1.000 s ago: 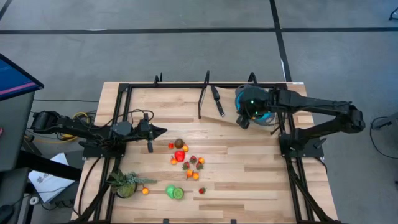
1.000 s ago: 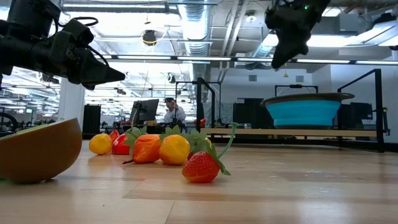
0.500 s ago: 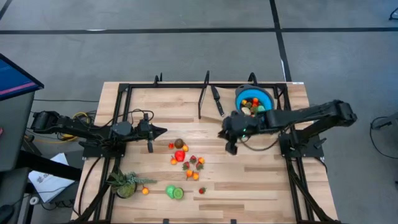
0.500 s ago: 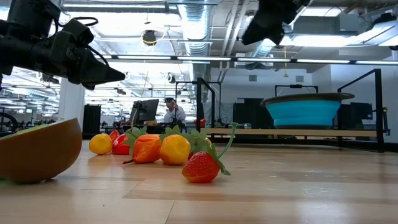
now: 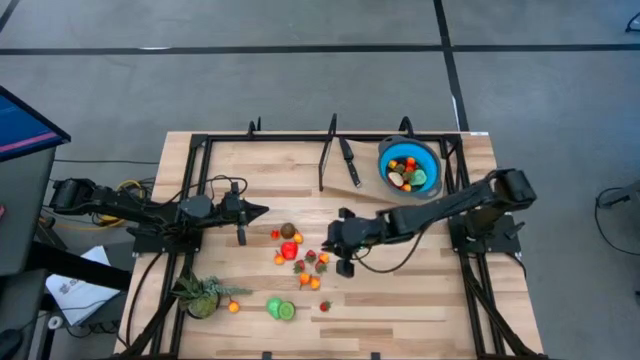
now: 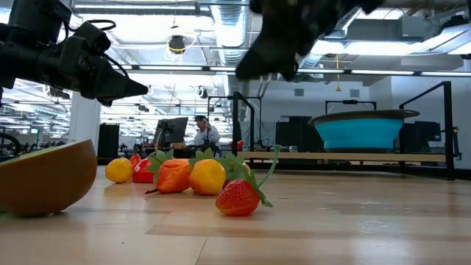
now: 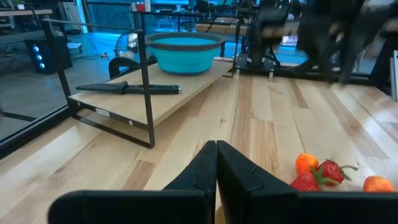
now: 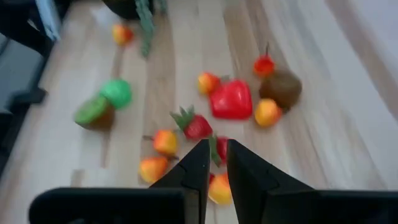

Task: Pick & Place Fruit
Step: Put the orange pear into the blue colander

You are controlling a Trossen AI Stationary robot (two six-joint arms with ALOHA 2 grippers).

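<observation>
The right gripper (image 5: 337,243) hangs above the tabletop (image 5: 410,290) near its centre, jaws a narrow slit apart and pinching nothing. Just to its 9 o'clock lies the loose fruit (image 5: 300,256), a cluster of red, orange and brown pieces, with two green ones (image 5: 281,309) further toward 7 o'clock. More fruit sits in the blue bowl (image 5: 429,160) at 1 o'clock, beside a black-handled knife (image 5: 349,162). The left gripper (image 5: 258,210) waits at 9 o'clock, jaws pressed together, empty. A leafy plant (image 5: 202,294) lies at 8 o'clock.
</observation>
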